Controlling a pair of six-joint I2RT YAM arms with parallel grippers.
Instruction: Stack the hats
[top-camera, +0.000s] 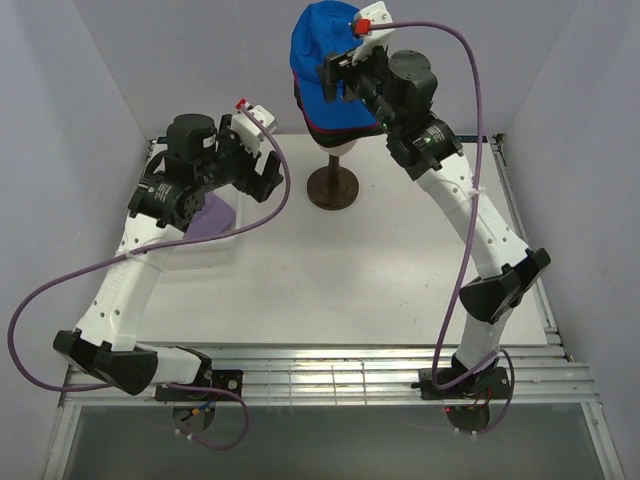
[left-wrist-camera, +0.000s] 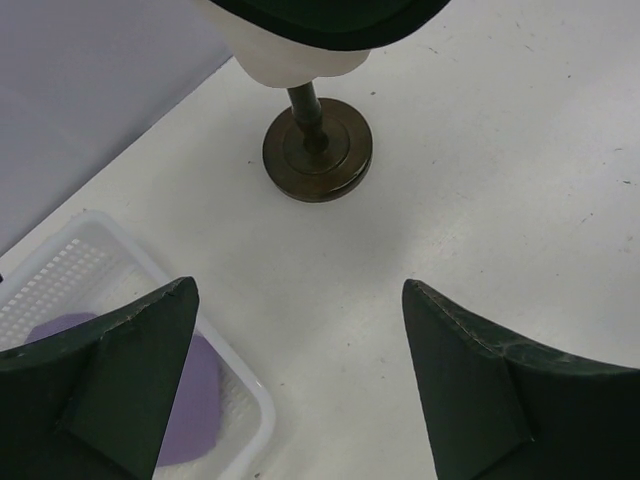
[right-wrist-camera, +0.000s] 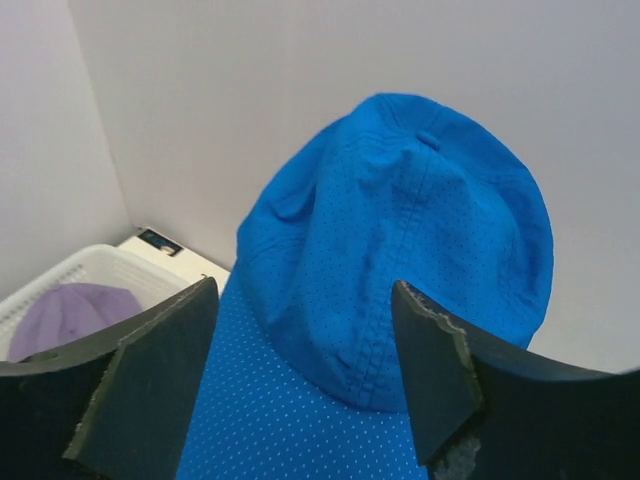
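White table (top-camera: 350, 290), white basket (left-wrist-camera: 60, 270) by one jaw of our left gripper (left-wrist-camera: 298, 290), mannequin head (left-wrist-camera: 285, 55) ahead of its parted jaws, bright blue cap (right-wrist-camera: 400, 230) topping it beyond our right gripper (right-wrist-camera: 302, 290), jaws spread, lavender cap (left-wrist-camera: 197, 400) in the basket.

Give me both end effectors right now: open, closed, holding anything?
Left end effector: open, empty, above the table.
Right end effector: open, at the blue cap, gripping nothing.
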